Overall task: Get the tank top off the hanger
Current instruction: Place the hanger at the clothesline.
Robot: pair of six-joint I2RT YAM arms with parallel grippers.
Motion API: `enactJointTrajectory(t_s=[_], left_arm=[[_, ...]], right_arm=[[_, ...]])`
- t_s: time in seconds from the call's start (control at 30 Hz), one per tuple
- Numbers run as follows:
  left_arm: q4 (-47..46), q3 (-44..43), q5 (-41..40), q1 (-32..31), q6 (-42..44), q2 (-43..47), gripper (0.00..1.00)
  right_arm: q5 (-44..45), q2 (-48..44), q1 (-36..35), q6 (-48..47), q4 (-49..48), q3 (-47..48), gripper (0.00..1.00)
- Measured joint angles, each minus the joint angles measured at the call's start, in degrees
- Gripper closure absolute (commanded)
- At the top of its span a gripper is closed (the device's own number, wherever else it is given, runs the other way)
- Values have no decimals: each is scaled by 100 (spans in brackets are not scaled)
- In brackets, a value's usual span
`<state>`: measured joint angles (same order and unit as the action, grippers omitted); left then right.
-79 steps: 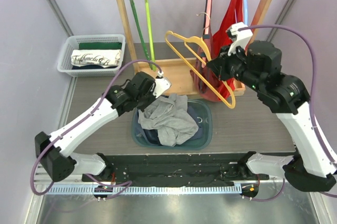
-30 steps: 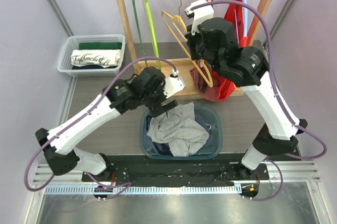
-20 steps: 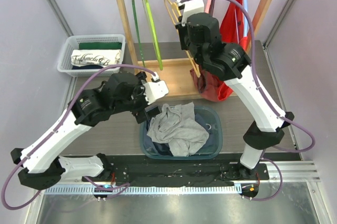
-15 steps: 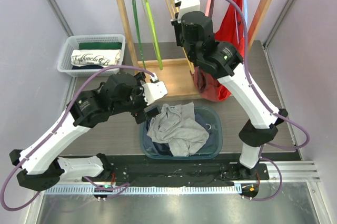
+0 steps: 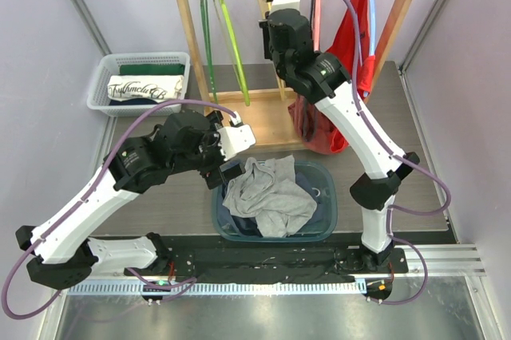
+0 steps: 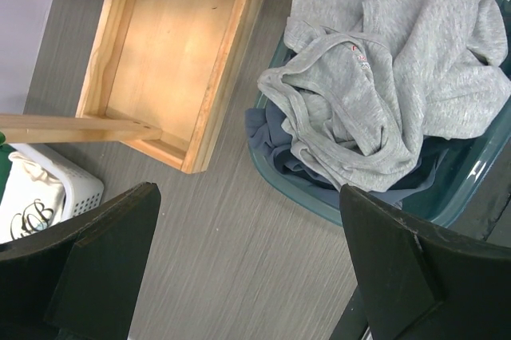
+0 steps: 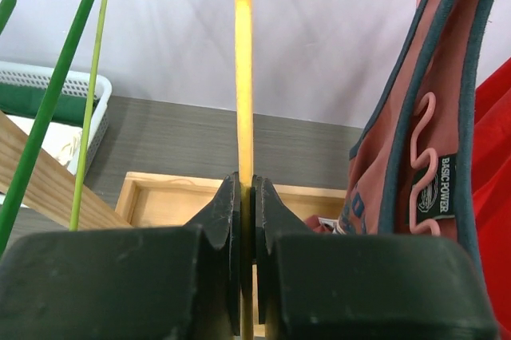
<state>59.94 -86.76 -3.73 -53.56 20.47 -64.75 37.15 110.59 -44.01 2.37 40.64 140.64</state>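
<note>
Clamping bare yellow hanger point(image 7: 243, 77) mid-frame: right gripper point(image 7: 246, 190). Removal looks done: grey tank top point(image 5: 267, 188) lies in bin point(image 5: 328, 214), lower centre. Left gripper point(image 6: 247, 264) jaws apart.

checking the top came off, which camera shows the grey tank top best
The left wrist view: the grey tank top lies close up, straps clear, crumpled in the bin. Top external shows it smaller; right wrist misses it.
</note>
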Motion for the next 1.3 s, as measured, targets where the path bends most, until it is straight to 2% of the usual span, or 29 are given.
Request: enactJointTrajectory(t_s=[0.57,0.6,0.67,0.7,0.8,1.03,1.3], left_arm=[[-9,-205,120,72,-28,-162,0],[-11,-208,129,76,-31,-168,0],[-11,-214,142,83,-35,-188,0],[-13,-219,142,83,-35,-199,0],[-13,-232,142,96,-48,-223,0],[-13,-243,173,136,-57,-238,0],[-15,-271,229,155,-79,-328,0]], right_arm=[[-966,46,109,234,-426,-188,99],[-1001,46,109,232,-437,-199,94],[-1093,46,109,227,-481,-236,71],[-1147,39,109,219,-518,-280,56],[-1292,-57,111,197,-507,-614,38],[-1495,-811,208,103,-295,-1578,36],[-1440,-2312,520,79,-417,-1932,36]])
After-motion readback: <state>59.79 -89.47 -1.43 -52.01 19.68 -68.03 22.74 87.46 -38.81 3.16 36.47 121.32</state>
